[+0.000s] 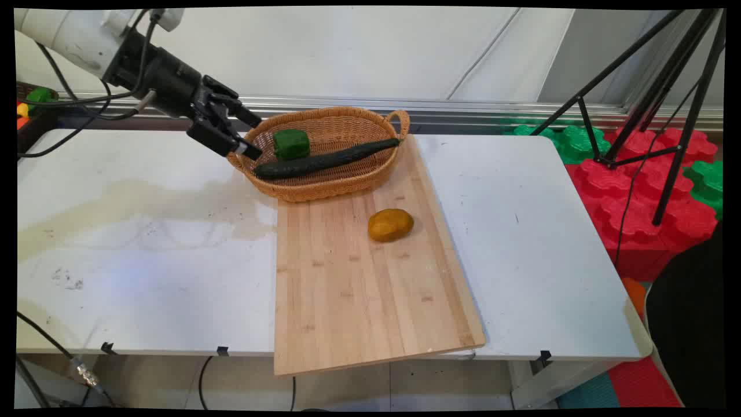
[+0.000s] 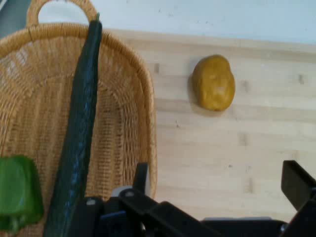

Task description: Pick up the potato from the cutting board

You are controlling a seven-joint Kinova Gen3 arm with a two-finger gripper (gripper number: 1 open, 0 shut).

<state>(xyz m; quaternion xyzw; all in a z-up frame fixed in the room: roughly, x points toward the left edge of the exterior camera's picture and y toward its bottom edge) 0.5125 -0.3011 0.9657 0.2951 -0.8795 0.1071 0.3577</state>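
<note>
My gripper (image 1: 253,136) hangs open at the left rim of a woven basket (image 1: 324,188), with nothing between its fingers. Inside the basket a long dark cucumber (image 1: 324,159) lies along its length, its tip resting on the right rim. A green pepper (image 1: 291,144) sits beside it. A yellow-brown potato (image 1: 391,225) rests on the wooden cutting board (image 1: 359,289) in front of the basket. The hand view shows the gripper (image 2: 219,177) above the board (image 2: 222,148), next to the basket's rim (image 2: 143,98). Cucumber (image 2: 81,128), pepper (image 2: 17,190) and potato (image 2: 213,83) all appear there.
The board overhangs the white table's near edge (image 1: 145,347). A brownish shadow (image 1: 145,197) spreads over the table's left half. A black tripod (image 1: 666,116) stands to the right above red and green foam blocks (image 1: 648,191). Coloured items (image 1: 35,101) sit at the far left.
</note>
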